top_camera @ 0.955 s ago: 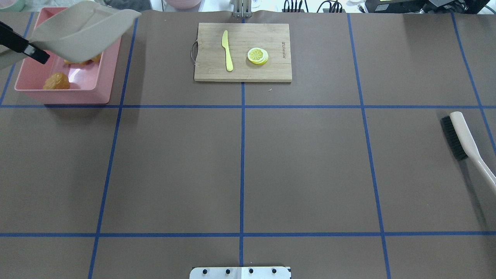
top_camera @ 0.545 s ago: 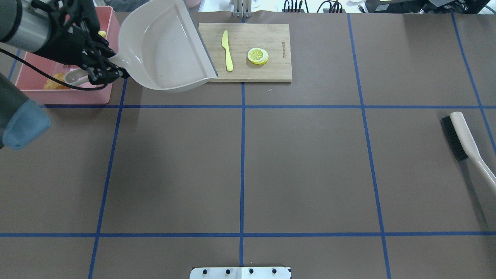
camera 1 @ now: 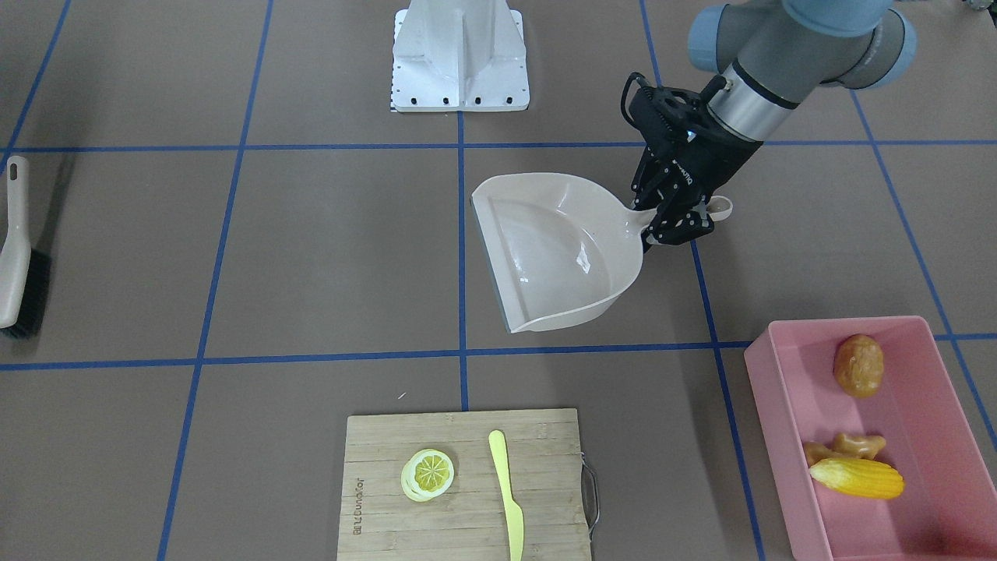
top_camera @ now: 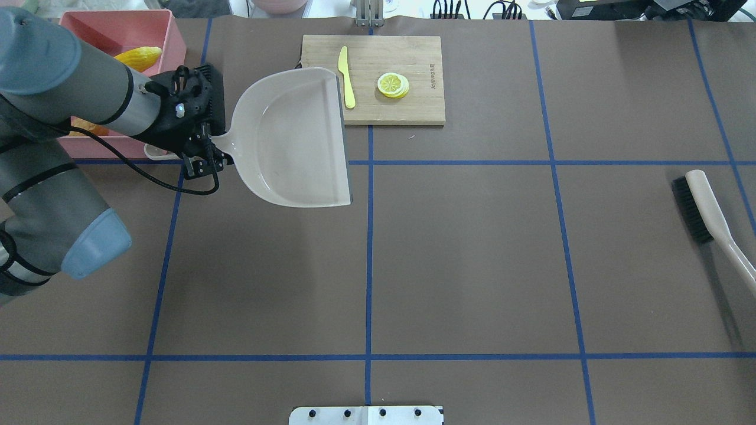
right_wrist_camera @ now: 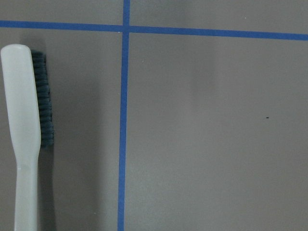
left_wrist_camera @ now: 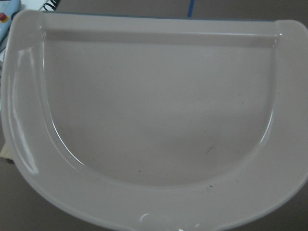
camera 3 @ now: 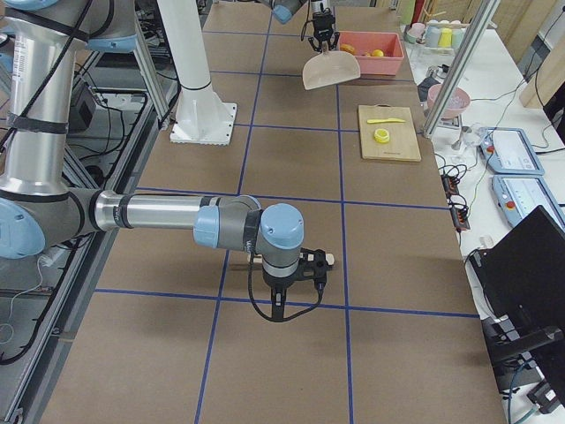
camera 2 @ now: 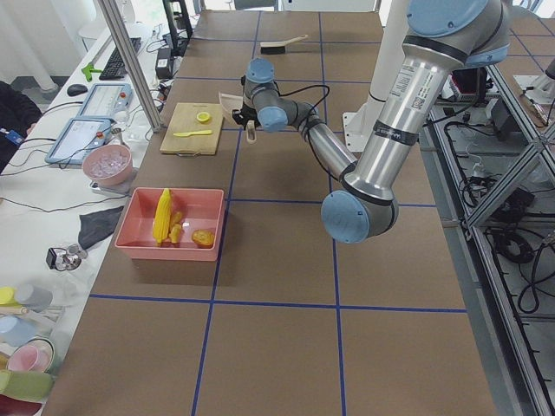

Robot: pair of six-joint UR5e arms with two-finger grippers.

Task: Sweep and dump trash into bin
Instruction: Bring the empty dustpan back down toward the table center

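Note:
My left gripper (top_camera: 204, 156) (camera 1: 676, 223) is shut on the handle of the beige dustpan (top_camera: 289, 141) (camera 1: 553, 249). The pan hangs level over the table, between the bin and the cutting board, and the left wrist view shows the dustpan (left_wrist_camera: 154, 106) empty. The pink bin (camera 1: 767, 389) (top_camera: 94, 26) holds the trash: a yellow corn cob (camera 1: 857, 478) (top_camera: 139, 56), a brown potato (camera 1: 858, 365) and a tan ginger root (camera 1: 845, 447). My right gripper (camera 3: 305, 265) shows only in the exterior right view, low by the brush handle; I cannot tell whether it is open or shut.
A beige brush (top_camera: 703, 206) (camera 1: 15, 257) (right_wrist_camera: 24, 125) lies flat at the table's right side. A wooden cutting board (top_camera: 413, 59) (camera 1: 545, 467) at the far edge carries a yellow knife (top_camera: 345, 77) and a lemon slice (top_camera: 393, 84). The pan's far corner is clear of the board's corner.
The dustpan was tipped over the bin; my left arm has carried it right and toward the robot, and it now sits level and empty away from the bin. The brush has not moved.

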